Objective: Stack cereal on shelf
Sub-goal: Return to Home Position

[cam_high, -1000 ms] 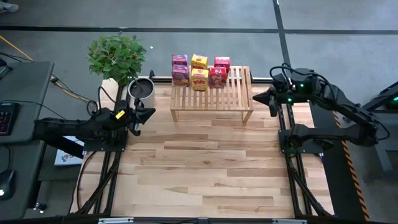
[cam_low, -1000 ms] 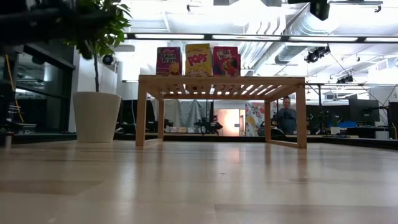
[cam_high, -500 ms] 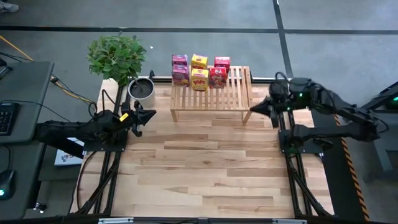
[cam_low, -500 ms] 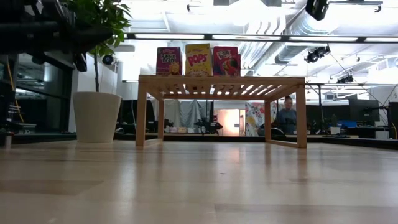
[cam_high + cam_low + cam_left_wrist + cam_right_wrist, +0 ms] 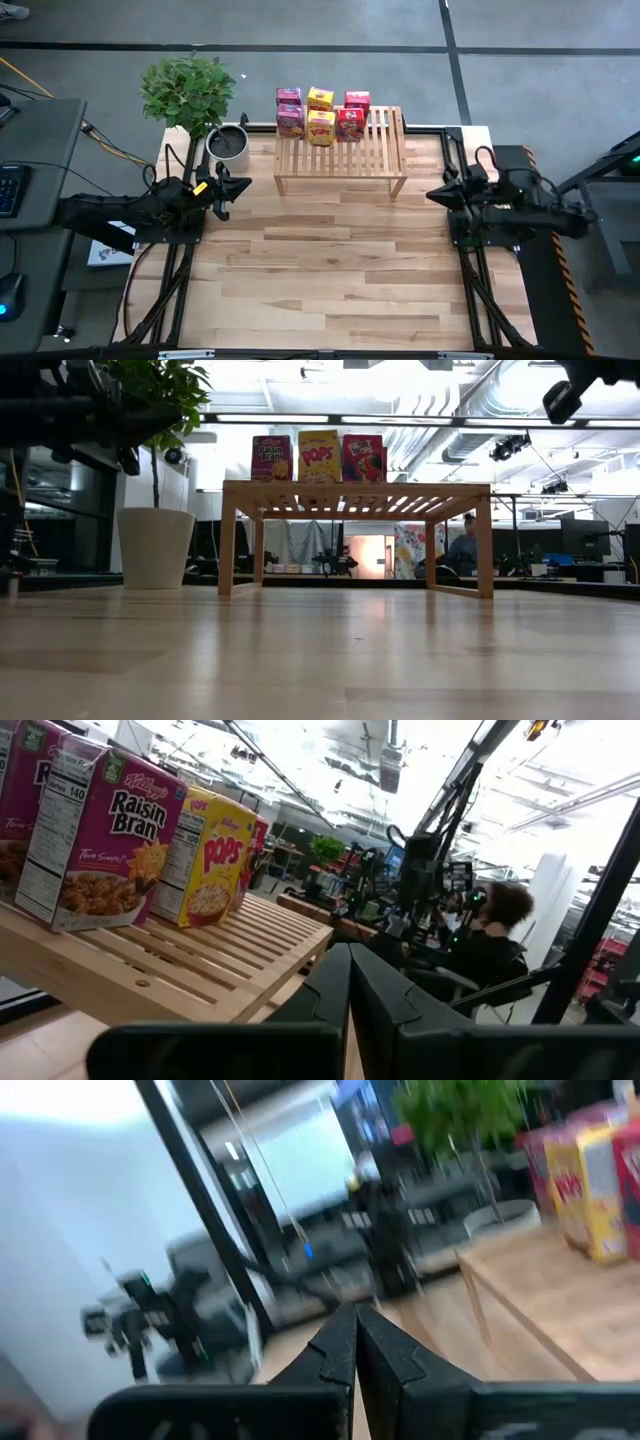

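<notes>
Standing upright on the shelf (image 5: 372, 150), on the far left part of its slatted top: six cereal boxes (image 5: 321, 127), two rows of three, packed close. Each row runs pink, yellow, red from left to right. Low view shows the near row: pink box (image 5: 271, 458), yellow box (image 5: 318, 456), red box (image 5: 362, 458). Left gripper (image 5: 240, 183) hangs at the table's left edge near the potted plant (image 5: 188, 85), pointing toward the shelf, fingers pressed together with nothing between them. Right gripper (image 5: 432, 195) hangs at the table's right edge, just off the shelf's near right corner, fingers likewise closed and empty. Person (image 5: 465, 546) seated in the room beyond
</notes>
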Robot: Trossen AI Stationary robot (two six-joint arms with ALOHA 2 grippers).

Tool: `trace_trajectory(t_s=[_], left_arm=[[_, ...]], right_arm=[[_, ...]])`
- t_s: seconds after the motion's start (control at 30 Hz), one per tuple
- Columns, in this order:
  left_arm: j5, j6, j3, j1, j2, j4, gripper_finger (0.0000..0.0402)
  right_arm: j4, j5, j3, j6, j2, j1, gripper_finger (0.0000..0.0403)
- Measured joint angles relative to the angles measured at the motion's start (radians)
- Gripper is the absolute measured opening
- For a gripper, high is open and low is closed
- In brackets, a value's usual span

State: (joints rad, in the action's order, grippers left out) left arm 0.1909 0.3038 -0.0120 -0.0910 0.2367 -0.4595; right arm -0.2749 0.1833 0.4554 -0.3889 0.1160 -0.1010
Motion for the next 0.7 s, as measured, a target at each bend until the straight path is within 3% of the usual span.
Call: trace_trajectory(t_s=[0.13,0.27,0.57,0.7], left_arm=[[0.0,0.0,0.0,0.0,0.0,0.0,0.0001],[0.0,-0.001,0.0,0.0,0.0,0.001,0.0001],[-0.001,-0.001,0.0,0.0,0.0,0.027,0.0002],[-0.001,-0.001,0.0,0.0,0.0,0.033,0.0003]], right_arm=[[0.229,-0.004,-0.168,-0.03,-0.115,0.007,0.0],[0.365,0.011,-0.268,-0.008,-0.093,0.026,0.0],[0.511,-0.048,-0.444,0.05,-0.113,0.046,0.0],[0.474,-0.127,-0.441,0.149,-0.112,0.045,0.0]])
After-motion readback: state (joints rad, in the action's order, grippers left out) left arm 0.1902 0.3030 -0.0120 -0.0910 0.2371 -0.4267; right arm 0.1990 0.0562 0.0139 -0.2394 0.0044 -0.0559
